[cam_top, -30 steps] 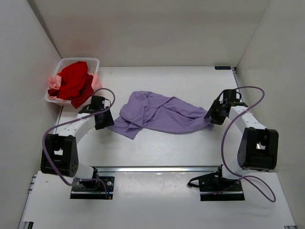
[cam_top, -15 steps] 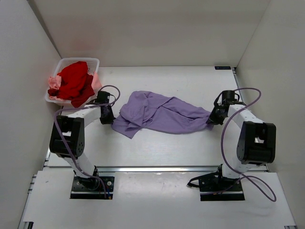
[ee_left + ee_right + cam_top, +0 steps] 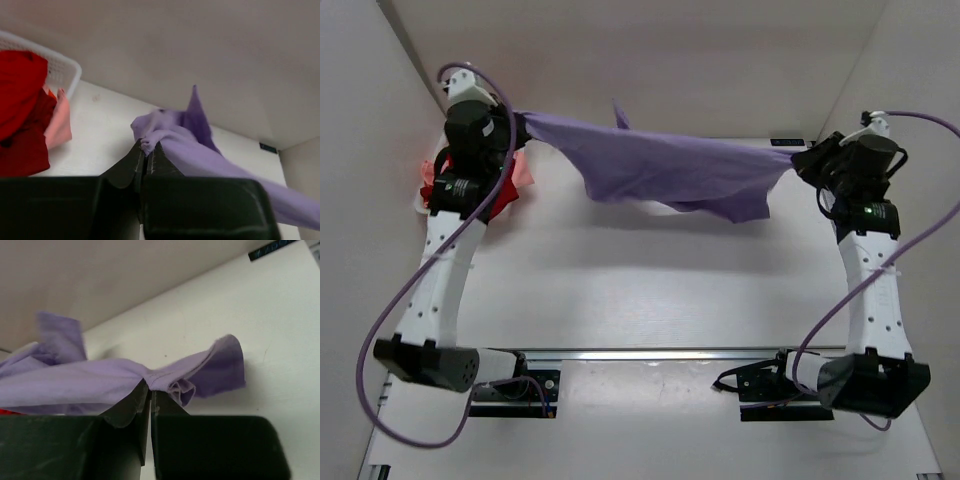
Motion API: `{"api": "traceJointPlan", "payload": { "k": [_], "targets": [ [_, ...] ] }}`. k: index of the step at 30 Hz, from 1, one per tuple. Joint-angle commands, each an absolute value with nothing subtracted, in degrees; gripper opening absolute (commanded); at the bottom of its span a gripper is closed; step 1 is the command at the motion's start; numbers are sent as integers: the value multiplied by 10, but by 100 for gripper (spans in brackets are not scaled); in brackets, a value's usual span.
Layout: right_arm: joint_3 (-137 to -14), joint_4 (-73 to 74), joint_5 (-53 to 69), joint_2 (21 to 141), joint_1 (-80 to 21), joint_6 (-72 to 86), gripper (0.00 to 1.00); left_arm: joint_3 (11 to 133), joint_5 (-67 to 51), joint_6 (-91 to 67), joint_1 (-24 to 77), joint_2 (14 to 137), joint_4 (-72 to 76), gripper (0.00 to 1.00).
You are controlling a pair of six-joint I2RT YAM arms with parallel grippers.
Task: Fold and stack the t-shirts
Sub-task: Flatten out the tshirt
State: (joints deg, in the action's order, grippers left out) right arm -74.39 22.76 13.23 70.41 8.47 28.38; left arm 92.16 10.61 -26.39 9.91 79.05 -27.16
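A lavender t-shirt (image 3: 660, 165) hangs stretched in the air above the table, pulled between both arms. High at the left, my left gripper (image 3: 516, 122) is shut on one bunched end of the lavender t-shirt (image 3: 165, 132). At the right, my right gripper (image 3: 798, 160) is shut on the other end, a stitched hem of the lavender t-shirt (image 3: 90, 382). The cloth sags in the middle, with a flap hanging low at the right. A red t-shirt (image 3: 20, 105) and a pale pink one (image 3: 59, 125) lie in the white basket (image 3: 62, 67), mostly hidden behind the left arm in the top view.
The basket (image 3: 428, 196) stands at the back left corner against the wall. White walls close in the table on three sides. A metal rail (image 3: 650, 353) runs along the near edge between the arm bases.
Both arms have risen from the table, lifting the lavender t-shirt off the surface and stretching it out between them. Both grippers shut on its ends during the last second.
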Motion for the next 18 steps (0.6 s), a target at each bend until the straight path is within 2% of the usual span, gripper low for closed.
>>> {"api": "traceJointPlan", "payload": {
  "k": [1, 5, 11, 15, 18],
  "targets": [
    [-749, 229, 148, 673, 107, 297, 0, 925, 175, -246, 112, 729, -312, 0],
    [-743, 278, 160, 648, 118, 287, 0, 858, 189, -243, 125, 669, -319, 0],
    [-793, 286, 153, 618, 98, 272, 0, 937, 208, -229, 137, 679, -337, 0],
    [-825, 280, 157, 656, 91, 269, 0, 969, 208, -214, 134, 724, -334, 0],
    [-866, 296, 181, 744, 87, 262, 0, 990, 153, -208, 104, 797, -354, 0]
  ]
}}
